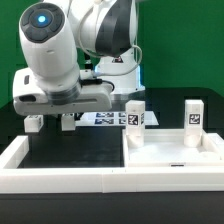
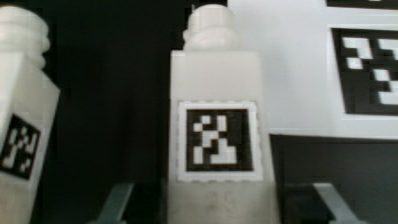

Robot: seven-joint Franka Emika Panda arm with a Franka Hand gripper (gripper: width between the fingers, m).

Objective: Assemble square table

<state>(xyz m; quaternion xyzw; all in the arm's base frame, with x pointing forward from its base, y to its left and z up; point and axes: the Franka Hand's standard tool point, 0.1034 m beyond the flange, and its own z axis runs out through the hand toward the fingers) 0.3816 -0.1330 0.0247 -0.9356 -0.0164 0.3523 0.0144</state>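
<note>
The white square slab [image 1: 170, 155] lies at the exterior view's right, with two tagged white legs [image 1: 135, 118] [image 1: 193, 115] standing upright at its far corners. My gripper [image 1: 62, 122] is low over the black table at the exterior view's left. In the wrist view a third white leg [image 2: 217, 120] with a black-white tag lies between my fingers [image 2: 121, 200]. The gripper [image 2: 228, 200] is closed on it. A fourth leg [image 2: 27, 110] lies beside it, partly cut off by the frame's edge.
The marker board [image 1: 105, 118] lies behind the gripper and also shows in the wrist view [image 2: 365, 60], close to the legs. A long white rail [image 1: 60, 180] borders the black surface at the front and left. The robot base stands behind.
</note>
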